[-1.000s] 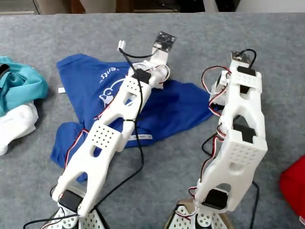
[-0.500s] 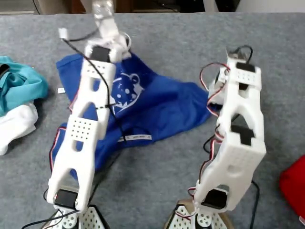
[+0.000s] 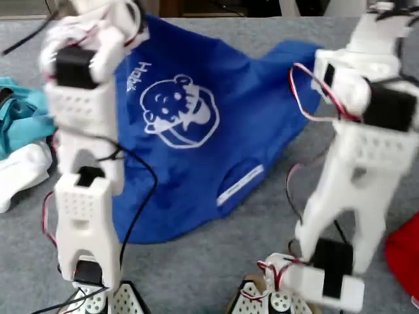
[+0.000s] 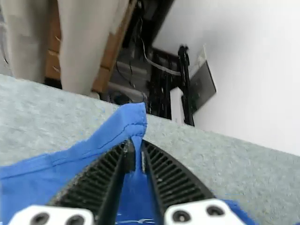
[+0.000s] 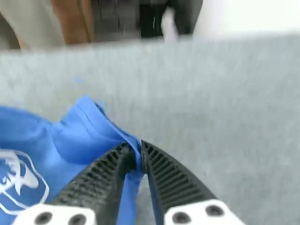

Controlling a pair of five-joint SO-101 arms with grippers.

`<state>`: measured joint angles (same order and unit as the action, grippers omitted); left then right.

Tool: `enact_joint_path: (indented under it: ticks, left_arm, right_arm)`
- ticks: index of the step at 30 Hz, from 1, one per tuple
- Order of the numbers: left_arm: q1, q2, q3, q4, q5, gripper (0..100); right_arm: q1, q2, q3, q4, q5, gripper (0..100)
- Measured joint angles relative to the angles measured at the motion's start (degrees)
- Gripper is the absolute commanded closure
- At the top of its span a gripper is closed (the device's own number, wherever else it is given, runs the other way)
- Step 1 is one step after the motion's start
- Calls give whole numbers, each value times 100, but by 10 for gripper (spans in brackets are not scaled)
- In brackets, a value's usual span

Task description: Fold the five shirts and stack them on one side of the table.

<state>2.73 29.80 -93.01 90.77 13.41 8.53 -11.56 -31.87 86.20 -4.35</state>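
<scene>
A blue shirt [image 3: 196, 131] with a white animal print hangs lifted between both raised arms, its lower part draped on the grey table [image 3: 216, 275]. My left gripper [image 4: 136, 152] is shut on a blue shirt corner [image 4: 131, 117] at the far left. My right gripper [image 5: 138, 157] is shut on another edge of the blue shirt [image 5: 79, 136] at the far right. A teal shirt [image 3: 26, 114] and a white shirt [image 3: 19, 170] lie crumpled at the table's left edge. A red shirt [image 3: 402, 252] pokes in at the right edge.
The two white arm bases [image 3: 262, 297] stand at the table's near edge, with black cables [image 3: 141, 209] hanging over the shirt. Furniture and cables [image 4: 159, 75] stand beyond the table's far edge.
Both arms have risen and spread apart, lifting the blue shirt off the table and stretching it open so the print faces up. The right arm, still before, now holds the shirt.
</scene>
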Motion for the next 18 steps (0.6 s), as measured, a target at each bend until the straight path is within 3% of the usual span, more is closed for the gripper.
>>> enact_joint_path:
  ticks: [5,11,18]
  left_arm:
    - [-466,-1222,-79,791,-149,981]
    - [-1081,-2488,-79,949,-62,981]
    - [-1292,-3895,1389,949,9,981]
  right_arm:
    - [0,-519,-826,0,0,995]
    - [0,-607,-1978,-554,0,995]
    - [0,-642,-2180,-1881,0,995]
